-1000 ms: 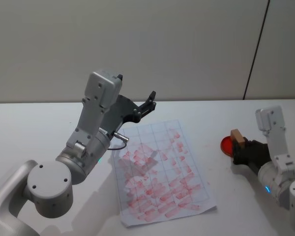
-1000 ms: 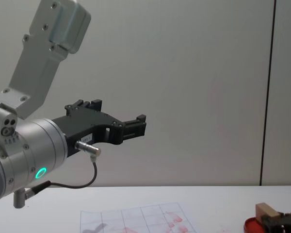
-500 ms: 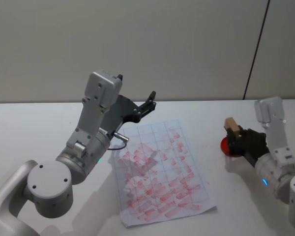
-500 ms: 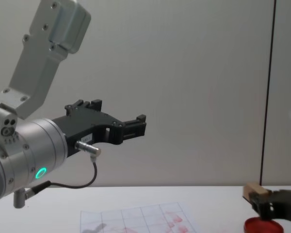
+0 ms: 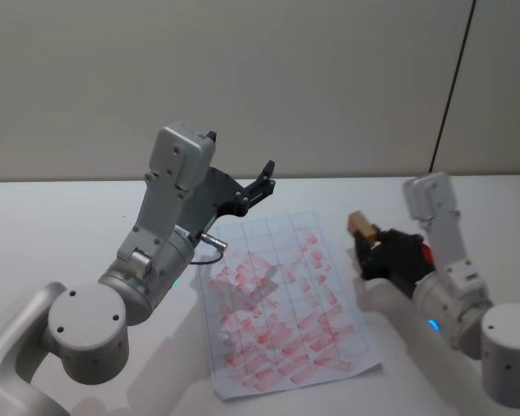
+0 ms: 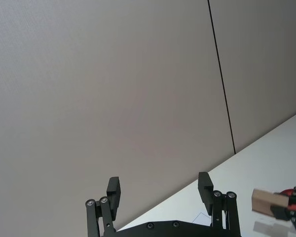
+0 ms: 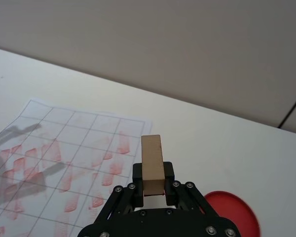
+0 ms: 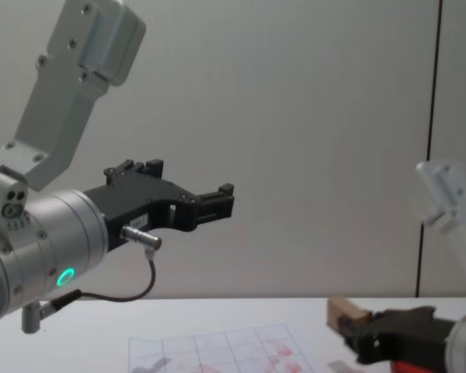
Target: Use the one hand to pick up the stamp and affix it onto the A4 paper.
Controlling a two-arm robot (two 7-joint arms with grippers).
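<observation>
One wooden stamp (image 5: 359,224) is lying about level, clamped in the right tool (image 5: 364,241), which is holding it above the white bench (image 5: 52,225) just beside the right edge of the A4 paper (image 5: 277,295). The red ink pad (image 7: 234,212) is lying near the right arm. The left tool (image 6: 159,187) is hanging raised near the paper's far left corner, its fingers apart.

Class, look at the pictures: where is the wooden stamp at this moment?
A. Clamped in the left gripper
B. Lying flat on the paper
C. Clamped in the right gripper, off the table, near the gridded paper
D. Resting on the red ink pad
C: the stamp sits between the fingers of the right gripper, raised near the right edge of the A4 paper and clear of the red ink pad; the left gripper hangs open and empty.
</observation>
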